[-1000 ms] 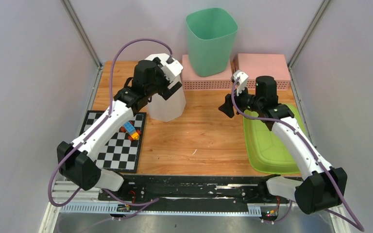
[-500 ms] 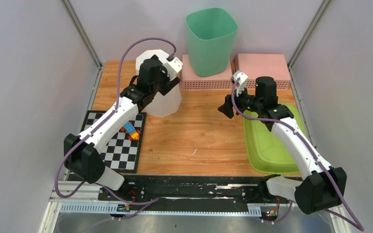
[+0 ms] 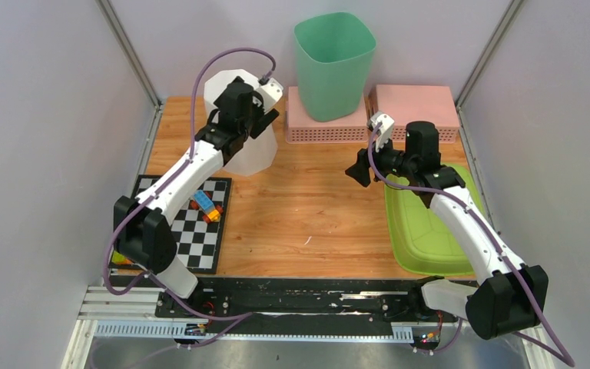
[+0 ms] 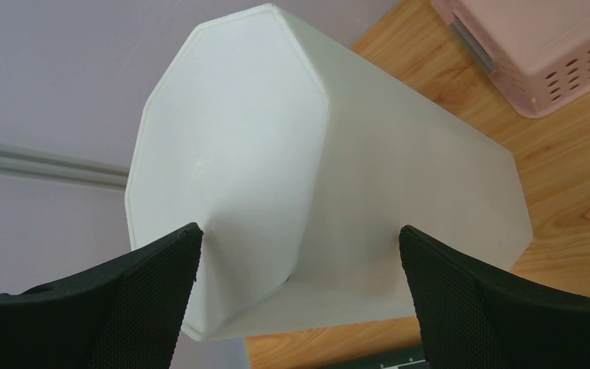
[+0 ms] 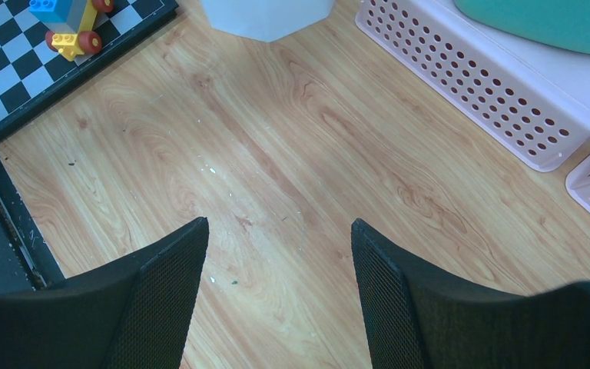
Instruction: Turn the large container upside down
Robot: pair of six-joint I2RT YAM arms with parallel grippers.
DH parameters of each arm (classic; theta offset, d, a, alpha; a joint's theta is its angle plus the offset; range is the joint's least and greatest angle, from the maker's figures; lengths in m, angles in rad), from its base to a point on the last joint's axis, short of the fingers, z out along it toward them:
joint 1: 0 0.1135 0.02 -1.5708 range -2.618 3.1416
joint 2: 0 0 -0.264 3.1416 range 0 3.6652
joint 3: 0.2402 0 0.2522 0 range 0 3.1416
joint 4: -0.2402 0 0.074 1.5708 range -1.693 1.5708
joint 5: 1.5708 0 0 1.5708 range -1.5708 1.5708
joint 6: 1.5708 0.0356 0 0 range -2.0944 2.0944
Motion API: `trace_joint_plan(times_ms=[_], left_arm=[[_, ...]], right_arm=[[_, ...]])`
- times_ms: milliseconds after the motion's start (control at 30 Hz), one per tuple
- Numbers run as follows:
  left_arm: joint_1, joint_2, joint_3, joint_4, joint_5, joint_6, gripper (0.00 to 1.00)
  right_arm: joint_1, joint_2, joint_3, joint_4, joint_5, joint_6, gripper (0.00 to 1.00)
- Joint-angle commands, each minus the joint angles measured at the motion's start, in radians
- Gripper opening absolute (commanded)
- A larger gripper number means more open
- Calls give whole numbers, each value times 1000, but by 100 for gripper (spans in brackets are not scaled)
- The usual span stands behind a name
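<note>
The large white octagonal container [image 3: 250,157] stands at the back left of the table, closed face up and wider end down, leaning a little towards the back wall. My left gripper [image 3: 250,123] is open and pressed against its upper part. In the left wrist view, the container [image 4: 276,138] fills the frame, with its closed octagonal face towards the camera and both black fingers of the left gripper [image 4: 299,231] spread across it. My right gripper [image 3: 365,150] is open and empty above the table's middle right, and shows over bare wood in the right wrist view [image 5: 276,231]. The container's lower edge [image 5: 269,15] shows there too.
A teal bin [image 3: 334,65] sits on pink perforated baskets [image 3: 415,108] at the back. A green tray [image 3: 430,223] lies at the right. A checkerboard mat [image 3: 188,223] with a small block toy [image 3: 207,207] lies at the front left.
My left gripper has moved back and left, and the white container has shifted with it towards the back left corner. The right arm has barely moved.
</note>
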Motion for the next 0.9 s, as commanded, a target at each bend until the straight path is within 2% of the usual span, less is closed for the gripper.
trace_joint_plan(times_ms=[0, 367, 867], left_arm=[[48, 38, 55, 39, -5, 7, 100], [170, 142, 146, 61, 5, 49, 100], [316, 189, 193, 92, 85, 140, 100]], right_arm=[[-16, -26, -22, 17, -29, 12, 71], [-18, -29, -26, 20, -29, 13, 71], [-17, -13, -28, 24, -14, 16, 72]])
